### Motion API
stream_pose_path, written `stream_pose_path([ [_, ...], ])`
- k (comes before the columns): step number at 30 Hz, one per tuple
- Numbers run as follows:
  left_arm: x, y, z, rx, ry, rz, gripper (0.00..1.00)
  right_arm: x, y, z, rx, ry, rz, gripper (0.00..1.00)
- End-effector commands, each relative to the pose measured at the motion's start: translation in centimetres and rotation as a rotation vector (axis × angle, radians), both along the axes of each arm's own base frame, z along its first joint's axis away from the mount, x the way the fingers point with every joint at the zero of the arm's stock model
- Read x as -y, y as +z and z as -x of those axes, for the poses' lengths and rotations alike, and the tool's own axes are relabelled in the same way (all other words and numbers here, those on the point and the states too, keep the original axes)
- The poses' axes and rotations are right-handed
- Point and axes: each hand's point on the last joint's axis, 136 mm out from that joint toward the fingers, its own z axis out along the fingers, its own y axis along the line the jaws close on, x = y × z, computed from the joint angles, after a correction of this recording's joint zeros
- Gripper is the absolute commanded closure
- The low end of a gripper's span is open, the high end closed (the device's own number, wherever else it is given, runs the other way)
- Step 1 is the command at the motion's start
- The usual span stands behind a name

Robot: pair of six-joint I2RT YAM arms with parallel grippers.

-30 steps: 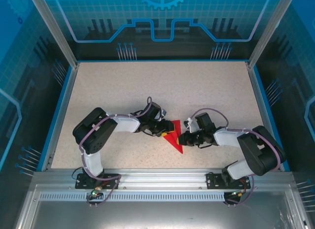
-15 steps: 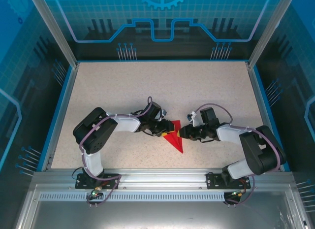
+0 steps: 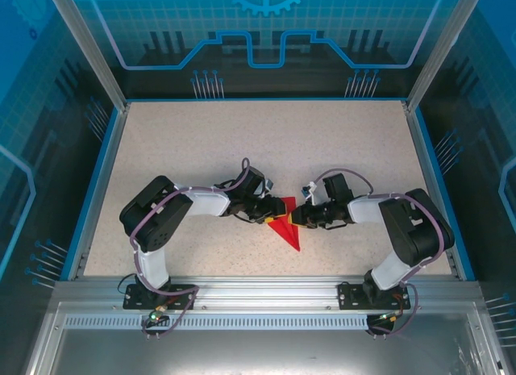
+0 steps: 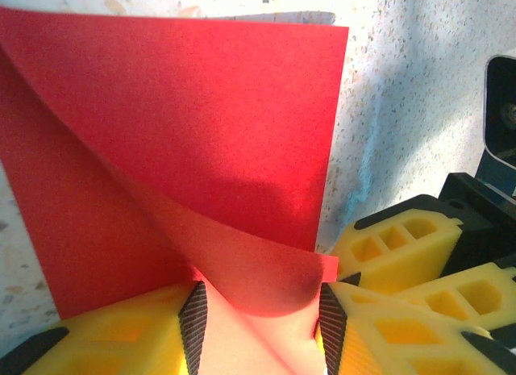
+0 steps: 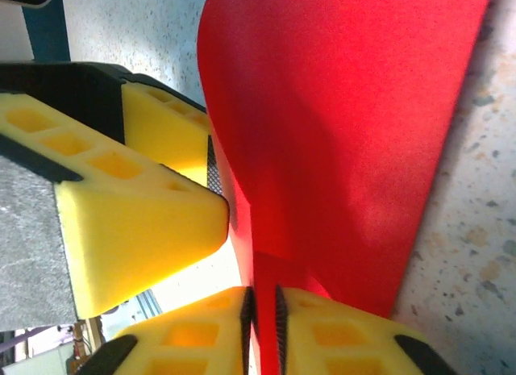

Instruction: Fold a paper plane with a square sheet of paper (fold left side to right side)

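1. Location: the thin bright red sheet of paper (image 3: pixel 285 227) lies on the speckled beige bench (image 3: pixel 242 141), towards the near edge, directly between the two grippers. In the top view it is partly folded into a tapering shape, with its point towards the arm bases.
2. Left gripper (image 3: pixel 266 217): positioned at the sheet's left side with its jaws partly apart. In the left wrist view a curled flap of the sheet (image 4: pixel 201 149) rises between the yellow fingers (image 4: pixel 121 335). The flap is not pinched flat, so this is judged a loose cradle and not a clamp.
3. Right gripper (image 3: pixel 297 218): still closing around the sheet's edge. In the right wrist view the black pads (image 5: pixel 248 310) stand a small gap apart, with the red paper (image 5: pixel 347 133) between them, not yet pinched.
4. Handling, as judged:
   - The sheet is very light and limp and will sag or curl wherever it is unsupported.
   - It takes creases permanently, so a misplaced pinch will mark it.
   - A sideways pull against a clamped edge may tear or crumple it.
   - Its smooth face will probably slide on the bench unless pinned.
5. Grasp point: take hold at a free edge or corner of the flap, and pin the lower layer near the intended fold line with the other gripper.
6. Caution: the fingers of both grippers work just beside each other over the sheet, so contact between them is a risk.
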Motion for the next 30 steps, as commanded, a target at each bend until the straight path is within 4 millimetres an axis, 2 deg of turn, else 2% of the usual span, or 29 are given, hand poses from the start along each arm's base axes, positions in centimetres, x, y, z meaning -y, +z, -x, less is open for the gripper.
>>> stream_pose_path([
  [1, -0.7, -1.9, 0.7, -0.029, -0.007, -0.076, 0.55, 0.2, 0.3, -0.7, 0.018, -0.004, 0.004, 0.89],
  [4, -0.8, -1.9, 0.6, -0.028, -0.006, -0.079, 0.55, 1.0, -0.3, -0.7, 0.015, -0.015, 0.059, 0.93],
  [11, -0.8, -1.9, 0.7, -0.029, -0.006, -0.08, 0.55, 2.5, -1.4, -0.7, 0.002, -0.038, 0.145, 0.94],
  [21, -0.8, -1.9, 0.7, -0.029, -0.008, -0.081, 0.55, 2.7, -2.0, -0.8, -0.006, -0.035, 0.171, 0.93],
  [30, -0.9, -1.9, 0.8, -0.029, -0.008, -0.083, 0.55, 2.9, -2.6, 0.1, -0.033, -0.033, 0.185, 0.94],
])
